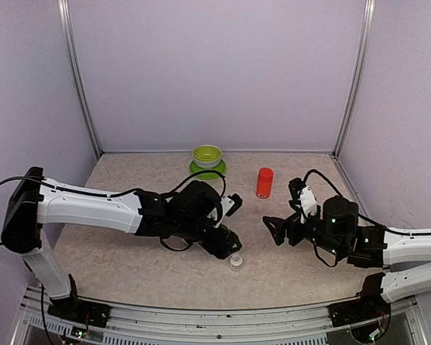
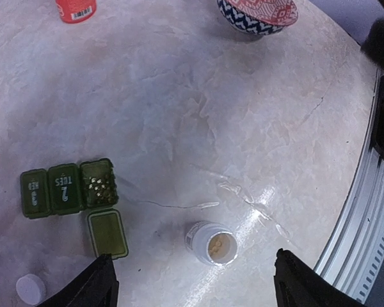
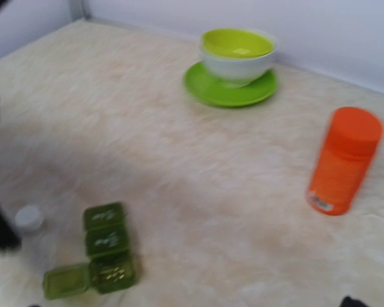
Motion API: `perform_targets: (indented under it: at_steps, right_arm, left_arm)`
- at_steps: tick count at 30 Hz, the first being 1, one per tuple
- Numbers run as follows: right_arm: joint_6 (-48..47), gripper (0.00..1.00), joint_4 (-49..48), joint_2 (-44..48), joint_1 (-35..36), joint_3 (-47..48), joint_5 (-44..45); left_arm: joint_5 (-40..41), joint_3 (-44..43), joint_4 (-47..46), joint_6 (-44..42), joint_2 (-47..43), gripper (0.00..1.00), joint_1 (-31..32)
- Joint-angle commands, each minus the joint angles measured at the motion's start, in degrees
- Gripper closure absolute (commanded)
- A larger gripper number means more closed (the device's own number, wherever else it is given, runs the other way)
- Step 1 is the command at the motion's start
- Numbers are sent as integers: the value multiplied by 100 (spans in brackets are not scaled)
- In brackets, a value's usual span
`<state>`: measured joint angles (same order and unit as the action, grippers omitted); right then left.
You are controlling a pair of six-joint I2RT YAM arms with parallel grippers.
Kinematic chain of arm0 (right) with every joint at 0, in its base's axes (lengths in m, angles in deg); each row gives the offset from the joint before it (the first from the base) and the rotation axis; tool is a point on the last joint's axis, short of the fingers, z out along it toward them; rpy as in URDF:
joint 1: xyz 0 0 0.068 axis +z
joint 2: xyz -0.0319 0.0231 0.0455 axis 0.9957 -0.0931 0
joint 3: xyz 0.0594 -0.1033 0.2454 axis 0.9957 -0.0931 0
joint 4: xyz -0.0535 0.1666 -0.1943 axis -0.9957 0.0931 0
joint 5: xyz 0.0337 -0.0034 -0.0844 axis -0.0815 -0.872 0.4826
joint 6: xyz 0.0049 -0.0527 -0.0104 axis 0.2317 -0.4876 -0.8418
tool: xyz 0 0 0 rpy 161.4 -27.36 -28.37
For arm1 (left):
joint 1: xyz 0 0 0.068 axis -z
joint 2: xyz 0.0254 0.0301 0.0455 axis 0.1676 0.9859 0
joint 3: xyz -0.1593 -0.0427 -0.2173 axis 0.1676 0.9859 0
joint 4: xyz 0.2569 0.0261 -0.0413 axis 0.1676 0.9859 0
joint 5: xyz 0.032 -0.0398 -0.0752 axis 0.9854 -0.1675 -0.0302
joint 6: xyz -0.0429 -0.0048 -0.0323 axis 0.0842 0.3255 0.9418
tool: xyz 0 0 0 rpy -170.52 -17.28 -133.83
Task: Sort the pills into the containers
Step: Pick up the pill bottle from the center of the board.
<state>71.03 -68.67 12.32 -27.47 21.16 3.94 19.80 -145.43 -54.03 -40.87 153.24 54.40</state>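
The containers (image 2: 65, 188) are a dark green strip of three joined compartments lying flat on the table. Two lids are shut. The end compartment has its lid (image 2: 107, 233) folded open and holds small pale pills (image 2: 98, 184). The strip also shows blurred in the right wrist view, containers (image 3: 106, 247). A white pill bottle (image 2: 212, 243) stands uncapped with tan pills inside, just ahead of my left gripper (image 2: 195, 289), whose fingers (image 2: 97, 288) stand wide apart and touch nothing. In the top view the left arm hides the strip. My right gripper (image 1: 276, 228) hovers open and empty at mid-right.
A white cap (image 2: 30, 288) lies beside the strip. A red bottle (image 1: 264, 182) stands upright right of centre. A lime-green bowl (image 1: 207, 155) on a saucer sits at the back. A red-and-white patterned bowl (image 2: 258, 14) is near the table's rail (image 2: 361, 224).
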Motion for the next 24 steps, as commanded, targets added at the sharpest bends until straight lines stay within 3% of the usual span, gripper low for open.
perform_targets:
  at_steps: [1,24]
  right_arm:
    - [297,0,206,413,-88,-150,571]
    - [311,0,238,317,-133,-293,636]
  left_arm:
    - [23,-460,376,-140,547,19,128]
    - [268,-1102,931,-179,1394,37,432]
